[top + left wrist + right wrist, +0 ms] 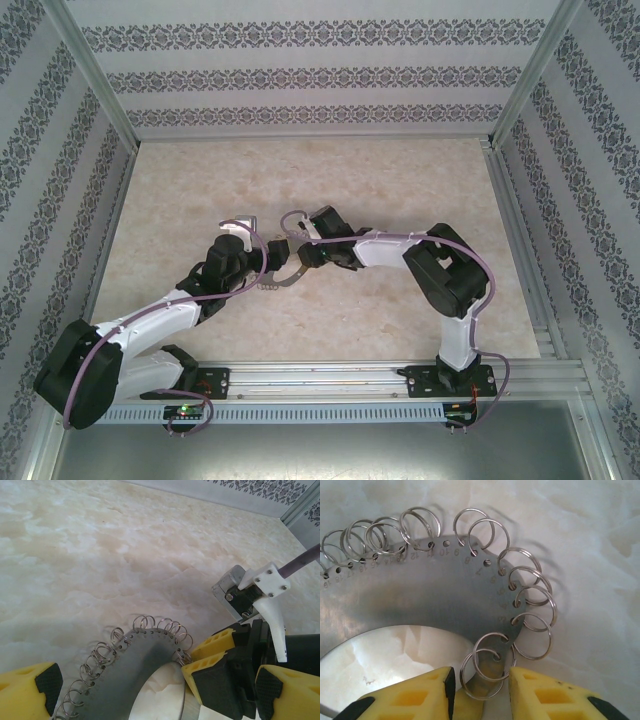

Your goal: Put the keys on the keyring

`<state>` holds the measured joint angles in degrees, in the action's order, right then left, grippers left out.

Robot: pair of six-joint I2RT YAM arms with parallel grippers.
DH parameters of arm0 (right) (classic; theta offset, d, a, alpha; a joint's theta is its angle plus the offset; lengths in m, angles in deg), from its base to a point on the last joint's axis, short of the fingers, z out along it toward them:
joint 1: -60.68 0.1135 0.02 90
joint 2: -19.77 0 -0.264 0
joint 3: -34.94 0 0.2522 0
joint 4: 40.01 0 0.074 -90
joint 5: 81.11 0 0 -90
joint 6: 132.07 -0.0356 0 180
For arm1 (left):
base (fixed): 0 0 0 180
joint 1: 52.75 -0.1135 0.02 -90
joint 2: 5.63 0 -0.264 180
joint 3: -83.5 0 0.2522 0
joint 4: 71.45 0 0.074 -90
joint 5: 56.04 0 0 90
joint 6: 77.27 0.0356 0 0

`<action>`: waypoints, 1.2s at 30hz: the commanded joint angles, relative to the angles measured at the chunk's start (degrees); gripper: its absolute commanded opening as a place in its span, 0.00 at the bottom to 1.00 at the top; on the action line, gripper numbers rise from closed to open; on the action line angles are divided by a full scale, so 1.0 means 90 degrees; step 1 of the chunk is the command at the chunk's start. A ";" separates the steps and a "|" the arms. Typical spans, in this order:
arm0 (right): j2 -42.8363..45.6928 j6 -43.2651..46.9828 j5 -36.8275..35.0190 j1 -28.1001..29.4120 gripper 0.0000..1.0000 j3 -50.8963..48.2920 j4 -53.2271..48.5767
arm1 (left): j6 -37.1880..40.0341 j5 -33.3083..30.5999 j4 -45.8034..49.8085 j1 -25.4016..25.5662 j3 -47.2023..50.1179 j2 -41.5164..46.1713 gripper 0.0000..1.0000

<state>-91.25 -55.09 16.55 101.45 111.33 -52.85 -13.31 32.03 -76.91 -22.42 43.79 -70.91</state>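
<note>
The keyring point(435, 595) is a flat grey crescent plate with numbered holes, fringed with silvery split rings. It sits mid-table point(285, 280) between both arms. My left gripper point(160, 690) stands open, its yellow fingers point(30, 685) wide on either side of the plate point(130, 670), with no contact that I can see. My right gripper point(482, 680) is narrowly open around one split ring point(487, 667) at the plate's tip; that ring brushes its right finger. A small yellow shape point(467, 705) lies under that ring. I cannot tell whether it is the keys or a reflection.
The marble-patterned table point(300, 170) is walled by patterned panels and aluminium rails point(330, 380) at the front. In the left wrist view the right gripper point(200, 657) and its white camera mount point(260, 585) crowd the plate's right end. Both wrists nearly meet over the ring.
</note>
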 commanded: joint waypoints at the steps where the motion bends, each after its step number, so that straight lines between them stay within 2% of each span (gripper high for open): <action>1: -0.0164 0.0137 -0.0313 0.0049 0.33 0.0241 -0.0167 | -0.0100 -0.0022 0.0136 0.0061 -0.0122 0.0089 1.00; 6: -0.0233 0.0205 -0.0314 0.0016 0.16 0.0431 -0.0347 | -0.0115 -0.0029 0.0139 0.0058 -0.0092 0.0133 1.00; 15: 0.0204 0.0255 -0.0140 0.0006 0.00 0.0203 -0.0530 | -0.0134 0.0000 0.0112 0.0058 -0.0041 0.0203 1.00; 23: 0.0656 -0.0170 0.0200 0.0053 0.00 -0.0288 -0.0490 | -0.0095 0.0117 0.0139 0.0058 0.0009 0.0333 1.00; 36: 0.1125 -0.1498 0.0639 0.0476 0.00 -0.1447 0.0298 | -0.0046 0.0171 0.0233 0.0059 -0.0096 0.0291 1.00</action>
<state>-82.20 -64.99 20.98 105.21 99.72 -51.75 -13.51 32.51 -76.19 -22.42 43.79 -68.83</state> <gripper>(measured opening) 0.065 0.998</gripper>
